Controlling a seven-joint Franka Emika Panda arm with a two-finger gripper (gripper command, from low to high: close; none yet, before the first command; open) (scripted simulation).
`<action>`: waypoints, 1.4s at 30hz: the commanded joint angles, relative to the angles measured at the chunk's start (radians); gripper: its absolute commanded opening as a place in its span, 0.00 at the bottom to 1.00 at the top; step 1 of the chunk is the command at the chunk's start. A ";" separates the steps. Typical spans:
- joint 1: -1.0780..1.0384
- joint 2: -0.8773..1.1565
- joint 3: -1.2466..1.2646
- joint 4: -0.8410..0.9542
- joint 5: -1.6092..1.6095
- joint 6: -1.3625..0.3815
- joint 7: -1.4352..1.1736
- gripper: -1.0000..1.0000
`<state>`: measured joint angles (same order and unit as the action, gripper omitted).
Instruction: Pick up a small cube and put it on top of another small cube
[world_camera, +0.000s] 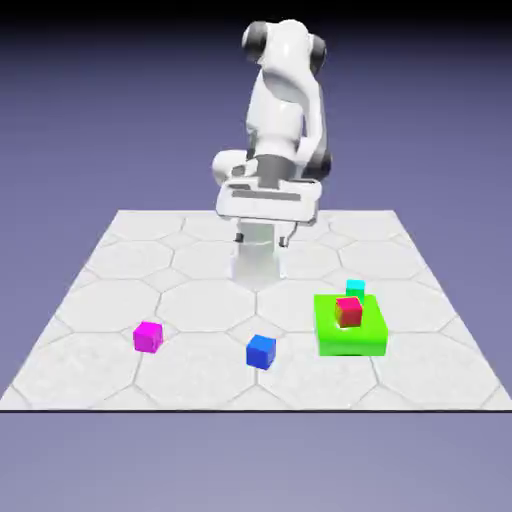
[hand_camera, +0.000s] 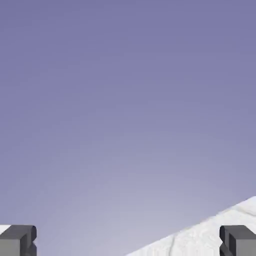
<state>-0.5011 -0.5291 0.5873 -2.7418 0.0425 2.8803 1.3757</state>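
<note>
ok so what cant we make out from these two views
- cyan cube: its lower part, in the exterior view, hidden behind the green block
- blue cube and pink cube: their far sides, turned from the exterior camera
- tool: outer parts of its fingers, cut off by the hand view's edges

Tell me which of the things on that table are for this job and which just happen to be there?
For the job:
- blue cube, the one to lift
- magenta cube, the one to stack on
- gripper, open and empty

Just lying about:
- red cube
- green block
- cyan cube
</note>
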 joint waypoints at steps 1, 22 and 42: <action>-0.032 0.003 0.036 0.004 0.003 -0.010 0.039 0.50; -0.697 0.055 0.797 0.093 0.058 -0.213 0.862 0.50; -1.303 0.078 1.479 0.164 0.107 -0.337 1.521 0.50</action>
<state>-1.8036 -0.4512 2.0667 -2.5783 0.1493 2.5436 2.8967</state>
